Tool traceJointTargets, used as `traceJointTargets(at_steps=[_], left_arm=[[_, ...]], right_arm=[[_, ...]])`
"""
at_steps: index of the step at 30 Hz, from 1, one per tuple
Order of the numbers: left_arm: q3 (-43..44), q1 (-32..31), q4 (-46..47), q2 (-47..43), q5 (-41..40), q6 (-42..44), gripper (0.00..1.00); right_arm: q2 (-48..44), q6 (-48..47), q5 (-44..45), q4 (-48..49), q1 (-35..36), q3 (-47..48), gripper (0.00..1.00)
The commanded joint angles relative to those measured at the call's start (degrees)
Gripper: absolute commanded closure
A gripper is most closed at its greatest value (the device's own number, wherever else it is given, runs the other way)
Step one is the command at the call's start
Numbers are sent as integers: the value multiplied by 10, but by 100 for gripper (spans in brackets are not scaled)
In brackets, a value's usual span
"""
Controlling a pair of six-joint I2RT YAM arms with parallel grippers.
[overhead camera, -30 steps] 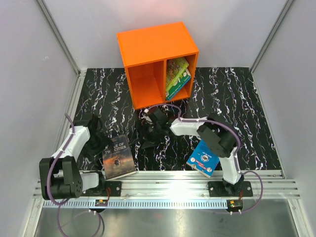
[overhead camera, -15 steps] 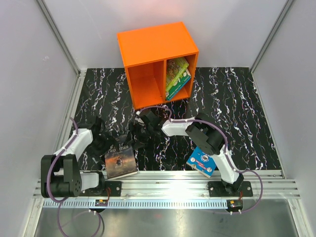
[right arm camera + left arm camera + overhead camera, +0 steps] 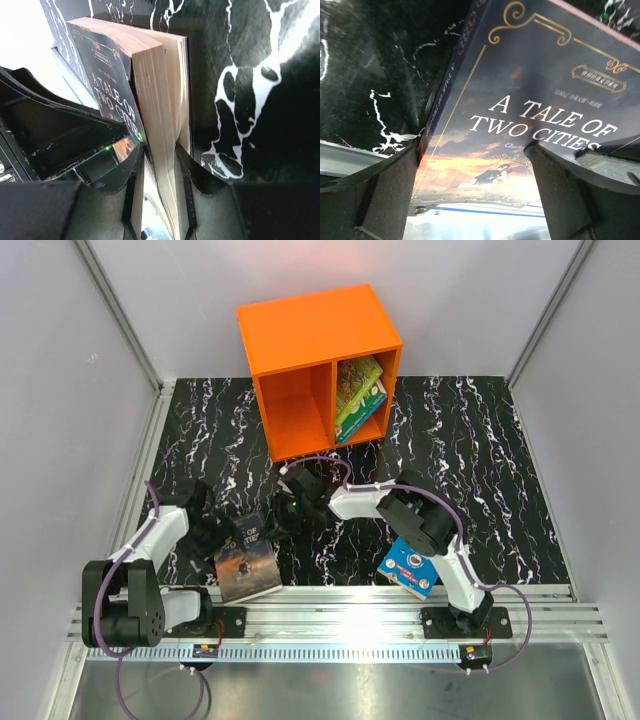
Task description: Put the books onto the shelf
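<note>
Right gripper (image 3: 160, 162) has its jaws narrow on the page block of the dark blue paperback "A Tale of Two Cities" (image 3: 246, 562), at the end facing the bright orange two-compartment shelf (image 3: 300, 335). The book lies well apart from the shelf, before its left compartment, with its long axis pointing roughly toward it. Left gripper (image 3: 472, 150) stands wide across the cover, not closed. The right arm (image 3: 400, 505) reaches low, bent across.
</note>
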Motion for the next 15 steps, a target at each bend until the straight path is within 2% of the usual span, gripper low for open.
traceJointTargets(at_steps=[1, 4, 8, 15], left_arm=[[3, -19, 70, 6, 121, -9, 12], [48, -19, 20, -14, 117, 34, 13], [98, -18, -19, -68, 97, 80, 12], [78, -18, 23, -175, 163, 71, 11]], right_arm=[[-51, 14, -19, 24, 52, -5, 100], [-92, 15, -5, 23, 51, -38, 100], [-179, -20, 26, -34, 51, -70, 100], [-314, -59, 107, -139, 51, -80, 100]])
